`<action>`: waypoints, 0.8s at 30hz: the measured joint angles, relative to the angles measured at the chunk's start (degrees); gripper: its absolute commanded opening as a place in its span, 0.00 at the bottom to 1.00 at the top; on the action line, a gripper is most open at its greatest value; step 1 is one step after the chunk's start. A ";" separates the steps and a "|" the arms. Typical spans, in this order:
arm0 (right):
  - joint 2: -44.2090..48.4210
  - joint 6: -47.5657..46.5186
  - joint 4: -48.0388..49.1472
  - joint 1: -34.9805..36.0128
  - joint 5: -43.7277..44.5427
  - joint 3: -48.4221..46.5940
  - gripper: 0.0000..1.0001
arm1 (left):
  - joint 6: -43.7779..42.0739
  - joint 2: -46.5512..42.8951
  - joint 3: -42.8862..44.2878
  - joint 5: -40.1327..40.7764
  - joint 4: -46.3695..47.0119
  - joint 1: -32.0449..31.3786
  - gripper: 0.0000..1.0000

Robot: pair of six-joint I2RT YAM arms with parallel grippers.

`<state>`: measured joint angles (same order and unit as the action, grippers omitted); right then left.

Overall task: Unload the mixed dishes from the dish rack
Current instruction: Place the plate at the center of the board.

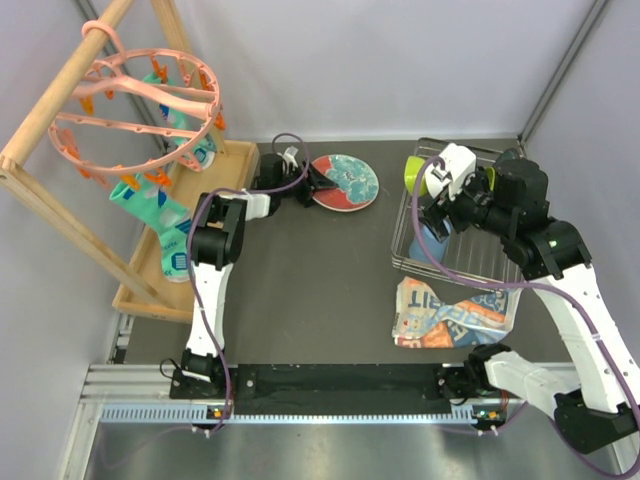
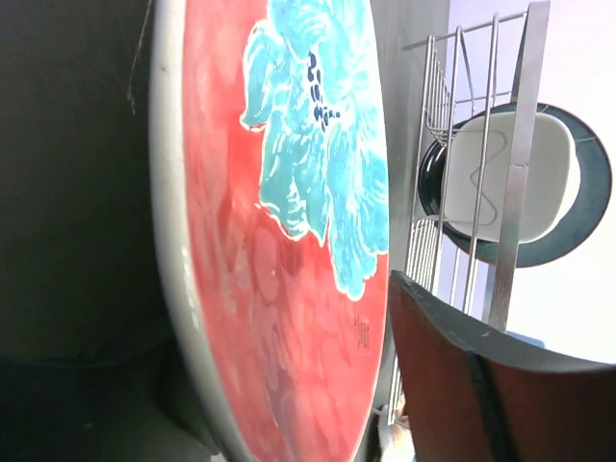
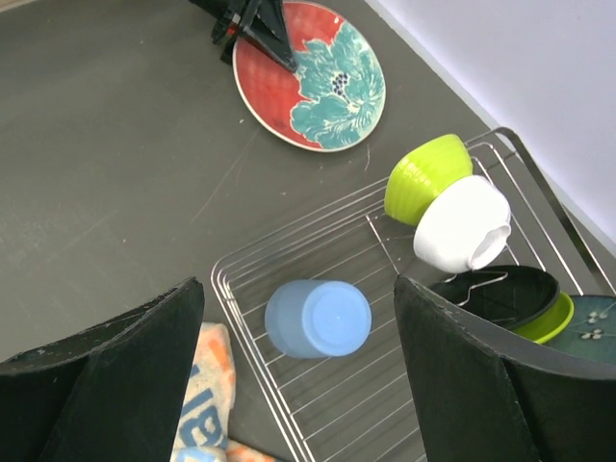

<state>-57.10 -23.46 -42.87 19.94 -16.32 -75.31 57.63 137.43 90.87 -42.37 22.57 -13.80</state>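
1. The left arm (image 1: pixel 207 300) and the right arm (image 1: pixel 590 330) are built alike, with slim white links joined by bulky black joints.
2. A thin purple cable (image 1: pixel 288 137) loops along each arm.
3. A green dish shows behind a black joint of the right arm.
4. The right wrist carries a white block (image 1: pixel 455 168).
5. The fingers (image 3: pixel 106 385) are matt black wedges with thick, flat edges.
6. Both bases sit on a black rail (image 1: pixel 340 378) at the near edge.

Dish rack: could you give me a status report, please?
Left hand at red plate, grip unclear. Right hand open over blue cup in rack. Cup unobstructed.
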 measured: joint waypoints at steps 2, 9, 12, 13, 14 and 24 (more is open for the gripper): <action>0.33 -0.04 -0.04 -0.04 0.20 0.46 0.80 | -0.83 -0.24 -0.02 0.07 -0.39 0.07 0.69; 1.03 -0.17 0.15 -0.17 1.66 0.98 0.80 | -4.61 -2.34 -0.87 1.57 -3.98 0.07 0.71; 1.25 -0.17 0.13 -0.22 2.93 1.18 0.80 | -6.49 -3.72 -2.01 2.64 -5.55 0.09 0.71; 1.25 -0.17 0.13 -0.22 3.26 1.22 0.80 | -6.95 -4.22 -2.43 2.86 -6.01 0.09 0.71; 1.25 -0.20 0.31 -0.22 3.69 1.44 0.80 | -7.37 -4.59 -2.82 3.08 -6.43 0.09 0.71; 1.36 -0.48 0.48 -0.26 6.67 2.56 0.85 | -10.51 -7.26 -5.64 3.91 -8.55 0.33 0.71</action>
<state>-55.75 -23.94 -42.39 19.68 -9.65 -72.75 47.11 130.17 85.23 -38.46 14.02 -13.47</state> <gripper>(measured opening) 0.817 0.712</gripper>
